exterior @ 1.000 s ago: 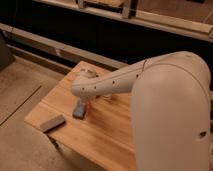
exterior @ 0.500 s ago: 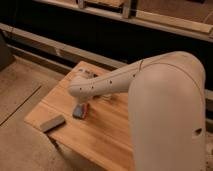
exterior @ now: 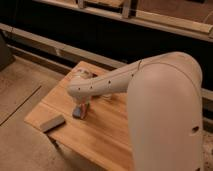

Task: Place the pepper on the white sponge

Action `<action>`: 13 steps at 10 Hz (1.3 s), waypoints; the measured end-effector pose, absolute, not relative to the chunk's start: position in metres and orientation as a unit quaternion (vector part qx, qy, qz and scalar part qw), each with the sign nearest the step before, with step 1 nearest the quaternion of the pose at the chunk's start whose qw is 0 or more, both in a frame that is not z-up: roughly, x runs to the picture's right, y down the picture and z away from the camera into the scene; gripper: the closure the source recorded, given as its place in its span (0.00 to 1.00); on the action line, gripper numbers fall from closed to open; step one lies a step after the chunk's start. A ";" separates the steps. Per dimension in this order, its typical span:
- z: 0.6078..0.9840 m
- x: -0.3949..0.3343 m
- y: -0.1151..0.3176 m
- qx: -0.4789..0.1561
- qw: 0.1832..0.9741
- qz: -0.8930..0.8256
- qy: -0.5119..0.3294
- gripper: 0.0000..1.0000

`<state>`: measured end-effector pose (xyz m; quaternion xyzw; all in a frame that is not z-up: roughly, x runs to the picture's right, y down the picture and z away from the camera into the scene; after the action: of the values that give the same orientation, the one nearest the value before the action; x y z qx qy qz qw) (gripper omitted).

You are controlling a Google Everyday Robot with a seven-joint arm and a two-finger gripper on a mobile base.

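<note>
Progress looks late but unfinished, judging by how things lie. On the wooden table, the flat grey block sits near the edge and plays no part. It lies at about 8 o'clock from the white sponge, close by but not touching. The sponge rests on the wood directly under the arm's tip. A sliver of orange-red, the pepper, shows just at the sponge's 1 o'clock corner, right against the tool. I cannot tell whether it touches the sponge's top or hangs just over it. What seems left is to settle it on the sponge, let go, and lift clear. The risk I see is that so slim a thing rolls off a small soft block.

Pose next. The arm's big pale shell fills the view from 3 o'clock round to 6 o'clock. From it the forearm runs across the table toward 9 o'clock, nearly level, and the wrist bends down at its end. The gripper points down at the sponge, its jaws drawn together. By the orange showing there, I judge them clamped on the pepper.
</note>
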<state>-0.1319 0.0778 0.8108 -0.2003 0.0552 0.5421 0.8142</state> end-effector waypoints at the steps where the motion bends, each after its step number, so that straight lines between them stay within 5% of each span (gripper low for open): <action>1: 0.811 -0.133 0.079 -0.203 0.815 0.541 0.054 1.00; 13: 0.816 -0.134 0.086 -0.214 0.813 0.538 0.058 0.96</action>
<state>-0.1338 0.0864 0.8160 -0.2145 0.0580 0.5376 0.8134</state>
